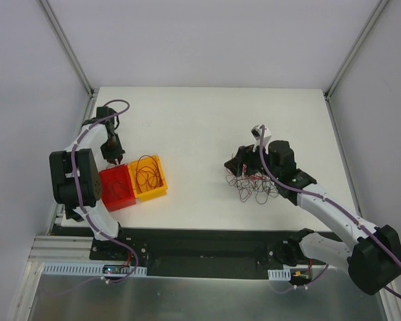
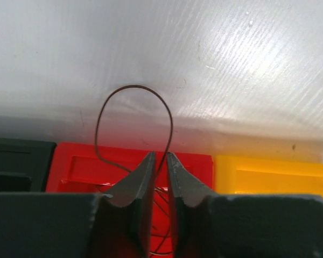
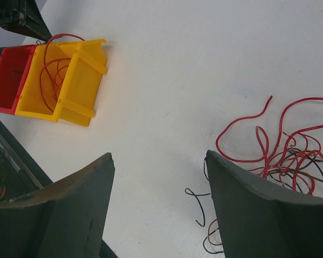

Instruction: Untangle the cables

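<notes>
left gripper [image 2: 160,157] slightly open around one thin wire loop [image 2: 134,87] over the red bin [image 2: 81,167], drop-off step i reckon, next i close the gripper again; right gripper [image 3: 159,156] wide open, empty, above the tangled cables [image 3: 290,153] on the table [image 3: 167,64].

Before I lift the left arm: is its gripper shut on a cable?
Not shut: the left gripper is slightly open around a thin dark cable, its loop sticking out past the tips.

- At the left of the table [image 1: 187,127], the left bin [image 1: 117,190] touched the right bin [image 1: 150,195].
- My left gripper [image 2: 160,157] hung over the left bin, slightly open around 1 cable [image 2: 134,88].
- Loose cables [image 1: 147,174] lay in the right bin.
- The tangle [image 1: 254,188] lay at the right, partly beneath my right gripper [image 1: 240,166].
</notes>
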